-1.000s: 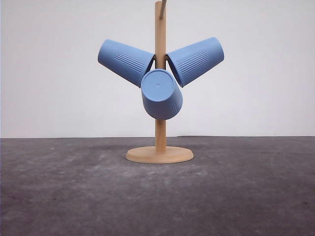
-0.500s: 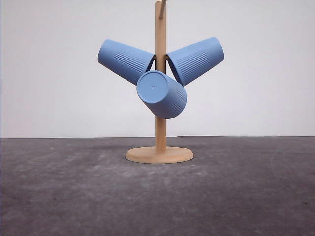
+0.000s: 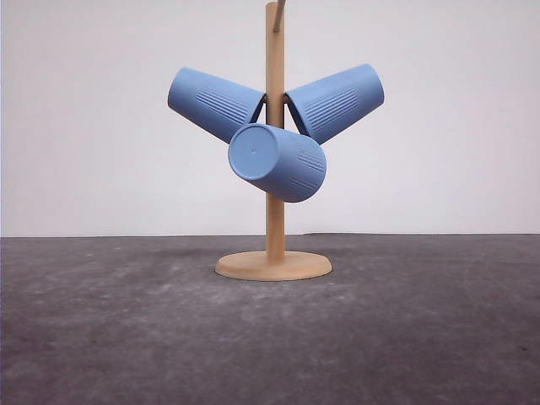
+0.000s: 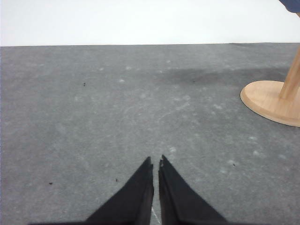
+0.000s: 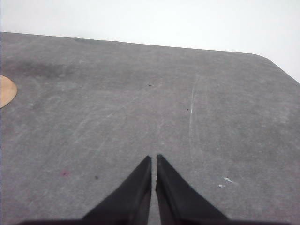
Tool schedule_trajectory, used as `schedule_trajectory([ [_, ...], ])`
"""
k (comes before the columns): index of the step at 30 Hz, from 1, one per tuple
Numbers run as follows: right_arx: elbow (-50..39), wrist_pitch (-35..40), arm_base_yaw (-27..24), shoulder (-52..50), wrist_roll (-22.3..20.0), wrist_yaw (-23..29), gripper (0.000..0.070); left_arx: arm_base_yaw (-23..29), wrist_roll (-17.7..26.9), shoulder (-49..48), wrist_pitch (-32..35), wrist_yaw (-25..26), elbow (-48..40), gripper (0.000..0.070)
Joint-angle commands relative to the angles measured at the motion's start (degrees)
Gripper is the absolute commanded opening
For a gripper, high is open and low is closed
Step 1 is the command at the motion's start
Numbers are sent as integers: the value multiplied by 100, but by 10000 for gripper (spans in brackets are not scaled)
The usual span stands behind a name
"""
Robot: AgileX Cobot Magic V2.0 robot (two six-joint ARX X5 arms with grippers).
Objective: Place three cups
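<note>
Three light-blue ribbed cups hang on a wooden cup tree (image 3: 274, 219) in the front view. One cup (image 3: 215, 105) points up-left and one (image 3: 336, 103) points up-right. The third cup (image 3: 277, 162) hangs in front of the post, its closed bottom turned toward the camera and to the left. My left gripper (image 4: 155, 163) is shut with nothing in it, low over the grey table, with the tree's round base (image 4: 272, 101) off to one side. My right gripper (image 5: 153, 158) is shut and empty over bare table, an edge of the base (image 5: 6, 91) at the frame's border.
The table (image 3: 270, 337) is dark grey and worn, with a plain white wall behind it. A rounded table corner (image 5: 272, 61) lies ahead of the right gripper. A bare peg (image 3: 278, 13) sticks out at the top of the post.
The front cup has swung on its peg, its bottom moving left and slightly down. The other two cups and the stand stay still.
</note>
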Motion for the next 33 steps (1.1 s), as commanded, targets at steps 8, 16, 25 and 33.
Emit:
schedule_trajectory([
  [8,-22,75,-7,-13,77,9,17,9,0,-7,-8,4,-72,0],
  [16,-22,75,-7,-13,77,11,17,9,0,-7,-9,4,-72,0],
  [25,-22,75,-7,-13,77,11,17,9,0,-7,-9,4,-72,0],
  [33,-22,75,-7,-13,77,11,17,9,0,-7,-9,4,-72,0],
])
